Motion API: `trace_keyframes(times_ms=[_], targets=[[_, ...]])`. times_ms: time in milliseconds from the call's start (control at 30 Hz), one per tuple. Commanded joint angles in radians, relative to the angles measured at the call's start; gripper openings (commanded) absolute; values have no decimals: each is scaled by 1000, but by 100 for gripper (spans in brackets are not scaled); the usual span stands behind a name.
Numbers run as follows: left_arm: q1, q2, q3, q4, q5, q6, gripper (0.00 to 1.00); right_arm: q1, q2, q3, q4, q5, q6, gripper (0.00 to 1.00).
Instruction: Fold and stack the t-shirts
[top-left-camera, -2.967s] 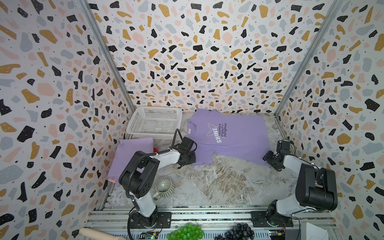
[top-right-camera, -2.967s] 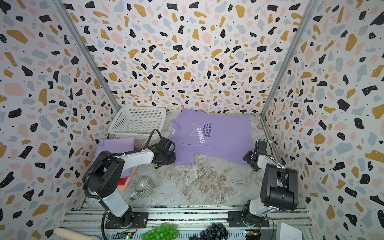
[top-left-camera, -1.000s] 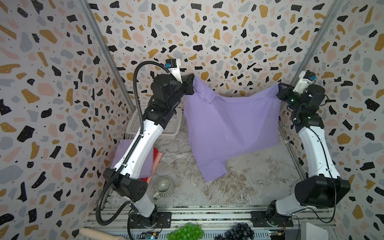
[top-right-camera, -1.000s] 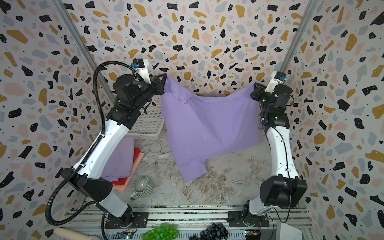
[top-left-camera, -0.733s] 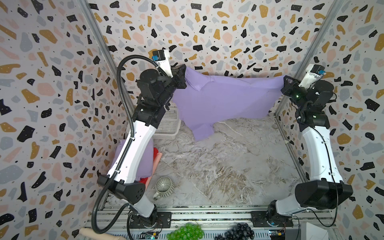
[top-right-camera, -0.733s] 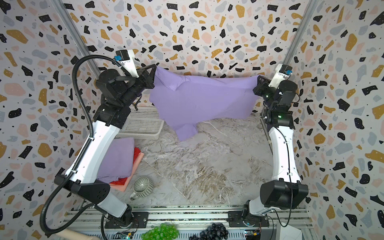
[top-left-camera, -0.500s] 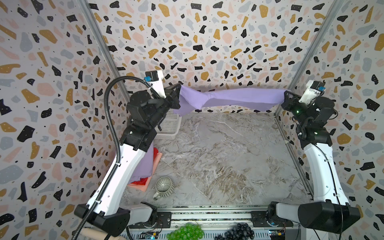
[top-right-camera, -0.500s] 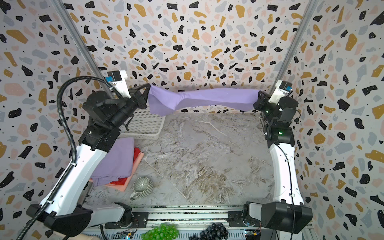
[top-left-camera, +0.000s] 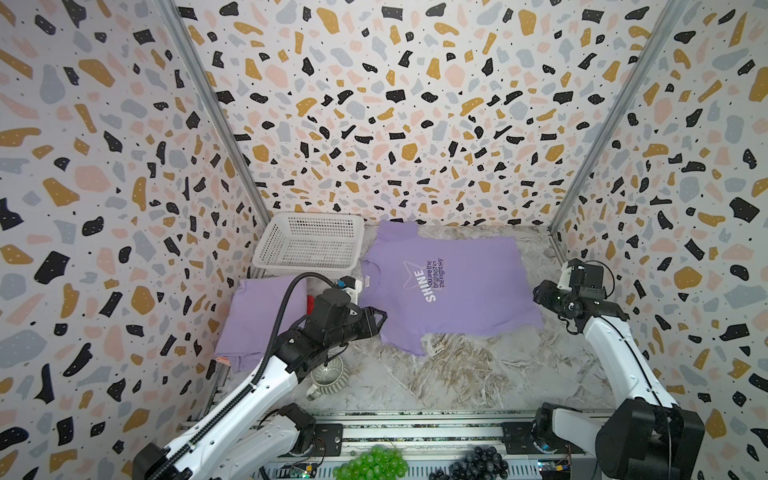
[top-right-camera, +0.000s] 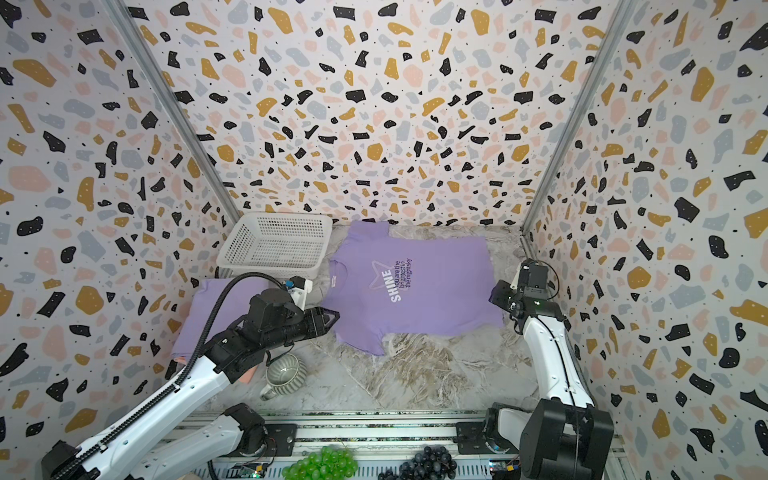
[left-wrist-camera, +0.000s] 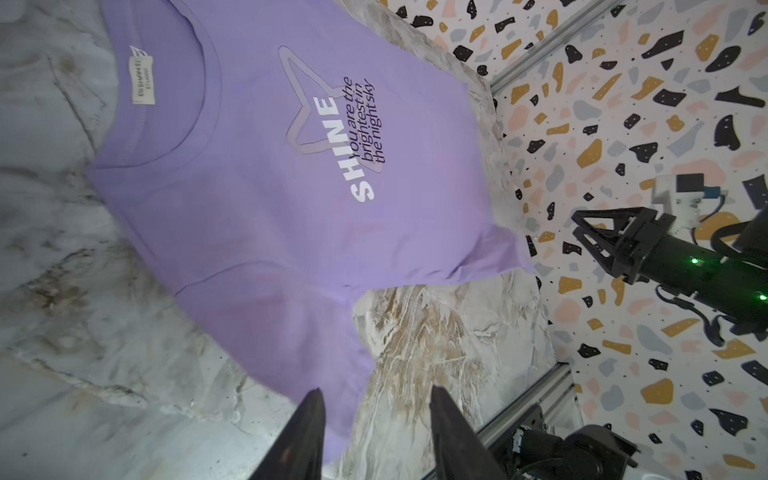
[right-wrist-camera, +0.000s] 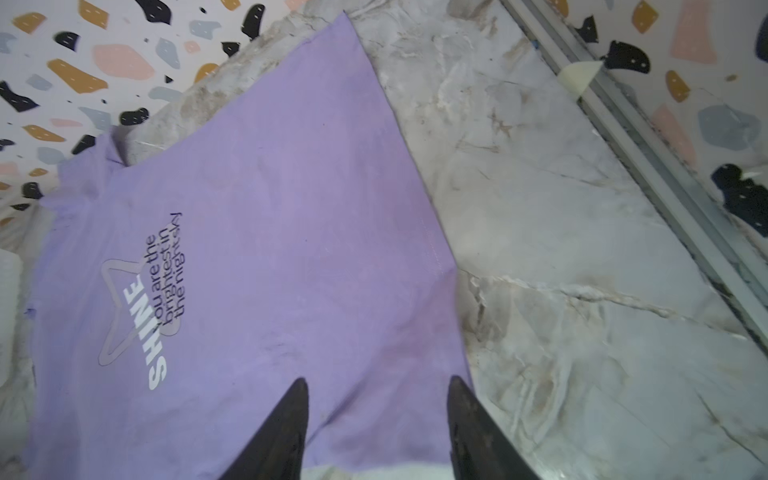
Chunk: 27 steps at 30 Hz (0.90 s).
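Main garment: a lavender SHINE t-shirt (top-left-camera: 465, 291) lies spread flat, print upward, on the rear half of the marble tabletop (top-left-camera: 478, 374).
Print: a pale star outline, the word SHINE in bold white, and three lines of small dark lettering beside it.
Lie of the shirt: the collar, with its white label, points toward the basket side. The hem points toward the right arm. One sleeve reaches the back wall and the other points toward the front.
Cloth: soft, matte knit, mostly smooth, with a ribbed neckband and faint creases near the hem.
Left gripper (left-wrist-camera: 376, 411): the jaws stand apart and hold nothing. Its black tapered tips are well above the front sleeve.
Right gripper (right-wrist-camera: 376, 399): it is likewise parted and empty, over the hem edge.
Finished pile: a folded lavender t-shirt (top-left-camera: 262, 320) sits at the left edge, with a red t-shirt (top-left-camera: 311, 300) peeking out beneath it.
Basket: a white perforated plastic basket (top-left-camera: 309, 245), rectangular, stands in the rear left corner just beside the collar.
Mug: a ribbed grey-green mug (top-left-camera: 328, 372) sits near the front, partly under the left arm.
Walls: terrazzo-patterned panels (top-left-camera: 374, 104) in black, ochre, pink and grey.
Change: half a second earlier the shirt hung stretched in the air between both closed grippers near the back wall. Now it rests on the table, released, and both grippers are well above it.
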Motion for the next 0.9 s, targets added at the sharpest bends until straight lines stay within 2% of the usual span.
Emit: trace_keyframes(times_ms=[0,100,333,467,600,733,867], targets=[[-5,24,125,-3,31,30,59,-7,-37,59,-21,28,-16,59],[-5,121,198,-26,19,87,61,-3,-17,78,25,-31,-11,59],[-5,390,265,77,-23,168,63,81,75,-10,312,-239,92,59],[-4,556,311,127,-56,245,64,156,202,-28,420,-243,126,59],[-5,732,342,185,-104,289,64,179,348,-11,507,-247,123,60],[-3,892,437,166,-177,330,64,181,500,62,525,-270,101,58],[6,987,475,169,-229,331,64,183,612,132,481,-261,69,58]])
